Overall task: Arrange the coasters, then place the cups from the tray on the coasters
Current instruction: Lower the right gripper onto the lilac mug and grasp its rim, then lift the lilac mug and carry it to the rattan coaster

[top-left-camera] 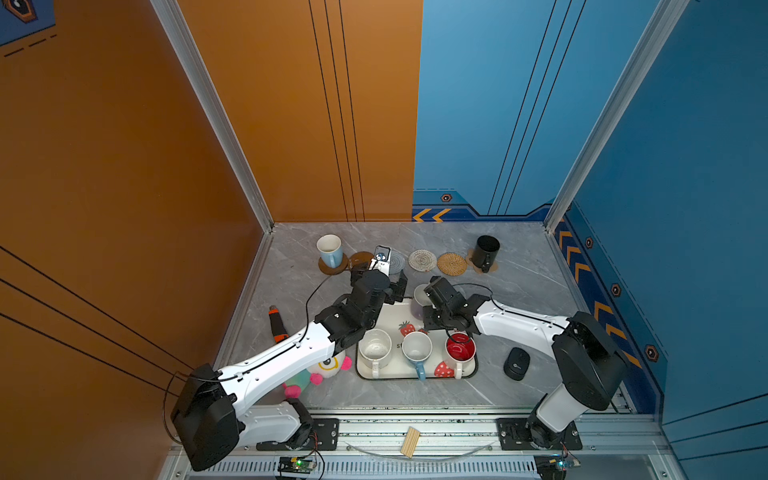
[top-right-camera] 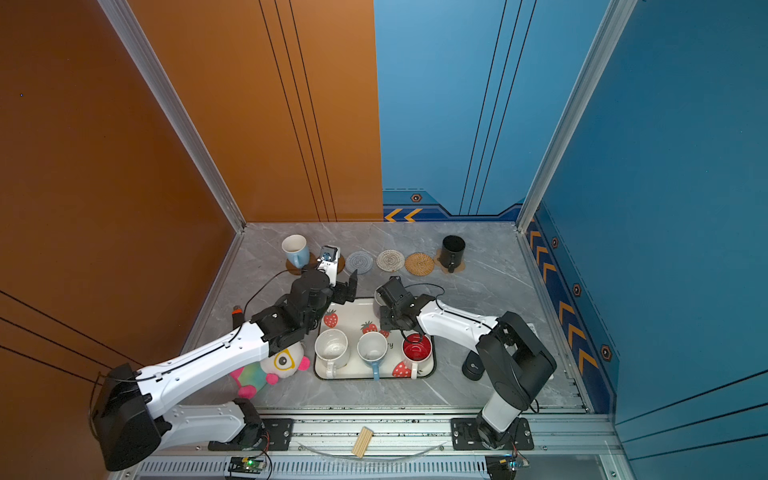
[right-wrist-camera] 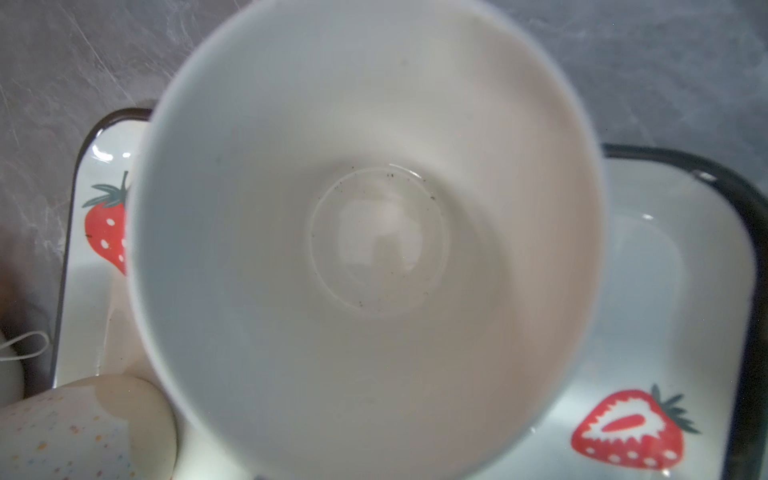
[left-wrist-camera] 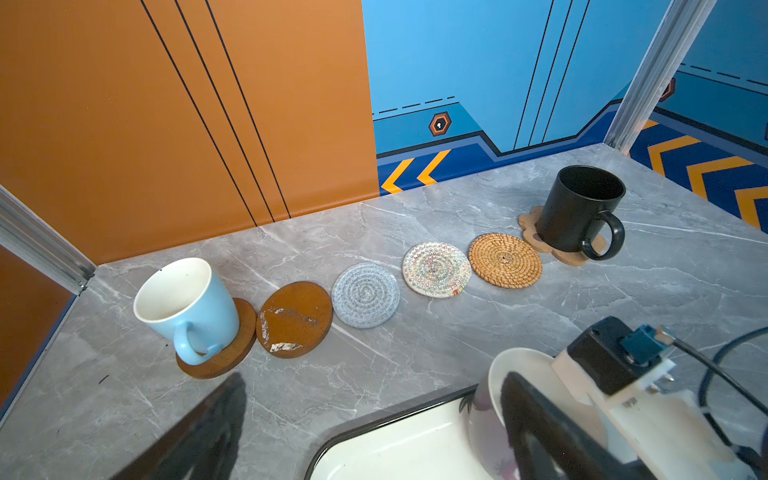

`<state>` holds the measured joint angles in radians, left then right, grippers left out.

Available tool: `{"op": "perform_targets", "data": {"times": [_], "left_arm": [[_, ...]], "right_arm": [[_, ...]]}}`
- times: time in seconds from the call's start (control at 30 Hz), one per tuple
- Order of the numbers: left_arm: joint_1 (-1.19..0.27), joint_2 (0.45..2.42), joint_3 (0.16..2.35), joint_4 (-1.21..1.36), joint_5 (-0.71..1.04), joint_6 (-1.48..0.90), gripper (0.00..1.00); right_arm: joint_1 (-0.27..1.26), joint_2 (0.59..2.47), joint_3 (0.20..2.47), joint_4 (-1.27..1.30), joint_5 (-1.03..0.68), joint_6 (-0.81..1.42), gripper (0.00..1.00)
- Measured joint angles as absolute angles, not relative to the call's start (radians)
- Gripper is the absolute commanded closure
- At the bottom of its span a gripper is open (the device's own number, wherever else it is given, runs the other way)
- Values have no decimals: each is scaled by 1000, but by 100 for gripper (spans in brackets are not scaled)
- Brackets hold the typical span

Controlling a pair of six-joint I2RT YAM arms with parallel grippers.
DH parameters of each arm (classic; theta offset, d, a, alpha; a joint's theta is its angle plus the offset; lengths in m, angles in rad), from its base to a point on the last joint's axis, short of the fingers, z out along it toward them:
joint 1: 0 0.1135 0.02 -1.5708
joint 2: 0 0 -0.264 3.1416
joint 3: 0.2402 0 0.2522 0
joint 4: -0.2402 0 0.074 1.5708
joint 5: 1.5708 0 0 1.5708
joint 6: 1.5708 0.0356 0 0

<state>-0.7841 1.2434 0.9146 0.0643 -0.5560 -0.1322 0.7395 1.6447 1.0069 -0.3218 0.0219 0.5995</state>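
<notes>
Tray [top-left-camera: 395,377] nearest me holds the speckled mug [top-left-camera: 375,347], blue mug [top-left-camera: 417,347] and red-lined mug [top-left-camera: 460,349] up front, lavender mug [left-wrist-camera: 482,417] at the middle of its far edge. My right pincer [top-left-camera: 428,309] is clamped shut on that one (fingers hidden, grip is my read); left pincer [left-wrist-camera: 374,382] wide open, empty, just beside it. Beyond, coasters [top-right-camera: 390,261] laid in a row: other blue mug [left-wrist-camera: 187,303] on the end brown disc [left-wrist-camera: 235,351], black mug [left-wrist-camera: 577,208] on the paw coaster [left-wrist-camera: 528,220]; second brown disc [left-wrist-camera: 295,320], grey mat [left-wrist-camera: 365,295], cream mat [left-wrist-camera: 436,269], rattan mat [left-wrist-camera: 505,260] bare, so four cups left.
</notes>
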Motion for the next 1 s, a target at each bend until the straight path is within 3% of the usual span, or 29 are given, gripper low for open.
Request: {"op": "perform_targets", "data": {"times": [1.0], "left_arm": [[-778,1219,898,64,-541,-155,5]], "right_arm": [[717,1573,1080,-464,61,477,100]]}}
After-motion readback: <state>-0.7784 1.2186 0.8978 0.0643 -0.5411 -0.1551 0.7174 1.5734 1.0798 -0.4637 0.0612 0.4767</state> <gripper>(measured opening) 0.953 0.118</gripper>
